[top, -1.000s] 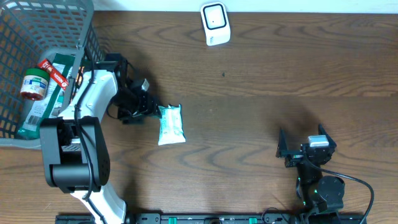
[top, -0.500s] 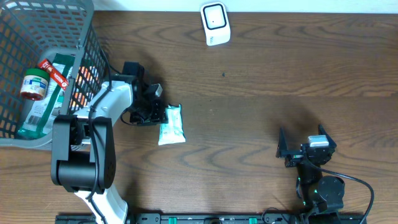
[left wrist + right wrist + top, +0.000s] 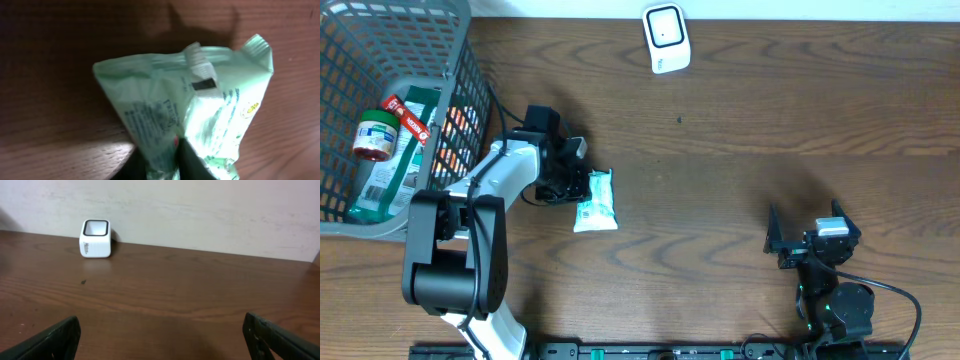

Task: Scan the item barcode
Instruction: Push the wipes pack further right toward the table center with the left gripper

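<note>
Basket (image 3: 460, 60) of grey plastic is sitting at the left end of the counter (image 3: 740, 150), holding a few groceries; just to its right the left arm (image 3: 495, 175) is reaching up from its base at the near edge, then bending at the elbow to stretch rightward and low over the wood; the left pincer (image 3: 575, 183) is pressing against the left edge of the pale green packet (image 3: 596, 202), which is lying on the counter left of centre; in the left wrist view its dark fingers (image 3: 197, 162) are clamping together on the packet's crinkled film. A second ago that pincer was hanging further left, apart from the packet and with its jaws wider; it has since moved right and closed on it, while the packet is lying almost where it was. Further right, the white scanner (image 3: 665, 38) is standing at the far edge; the right pincer (image 3: 805, 235) is resting near the front right, jaws wide apart and gripping nothing, unchanged from before.
</note>
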You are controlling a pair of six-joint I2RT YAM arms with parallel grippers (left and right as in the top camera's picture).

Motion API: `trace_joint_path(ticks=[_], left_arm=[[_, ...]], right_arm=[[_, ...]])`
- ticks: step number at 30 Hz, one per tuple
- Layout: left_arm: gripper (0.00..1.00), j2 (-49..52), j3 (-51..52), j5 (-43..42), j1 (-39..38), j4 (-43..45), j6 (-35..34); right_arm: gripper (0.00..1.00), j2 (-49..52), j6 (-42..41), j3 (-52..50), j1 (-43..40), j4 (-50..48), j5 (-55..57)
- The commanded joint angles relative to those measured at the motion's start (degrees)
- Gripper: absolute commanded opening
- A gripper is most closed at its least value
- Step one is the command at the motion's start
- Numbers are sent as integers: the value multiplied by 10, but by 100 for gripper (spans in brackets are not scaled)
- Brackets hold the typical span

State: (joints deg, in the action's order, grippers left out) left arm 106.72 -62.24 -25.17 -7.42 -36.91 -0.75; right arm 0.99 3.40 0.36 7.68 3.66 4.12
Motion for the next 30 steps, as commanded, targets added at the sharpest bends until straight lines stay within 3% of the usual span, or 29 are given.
trace_joint_path(ticks=[1, 7, 10, 16, 19, 24, 30], left_arm=[[8, 7, 17, -7, -12, 7, -15], [8, 7, 17, -112, -13, 79, -98], [7, 7, 17, -119, -26, 131, -160], [7, 7, 17, -115, -80, 210, -187], [7, 7, 17, -88, -113, 236, -192], [8, 8, 17, 38, -186, 269, -250], [8, 8, 17, 86, -242, 317, -280]], right_arm=[[99, -2, 1, 0, 2, 2, 3], [99, -2, 1, 0, 2, 2, 3], [99, -2, 1, 0, 2, 2, 3], [99, -2, 1, 0, 2, 2, 3], [99, -2, 1, 0, 2, 2, 3], [99, -2, 1, 0, 2, 2, 3], [99, -2, 1, 0, 2, 2, 3]])
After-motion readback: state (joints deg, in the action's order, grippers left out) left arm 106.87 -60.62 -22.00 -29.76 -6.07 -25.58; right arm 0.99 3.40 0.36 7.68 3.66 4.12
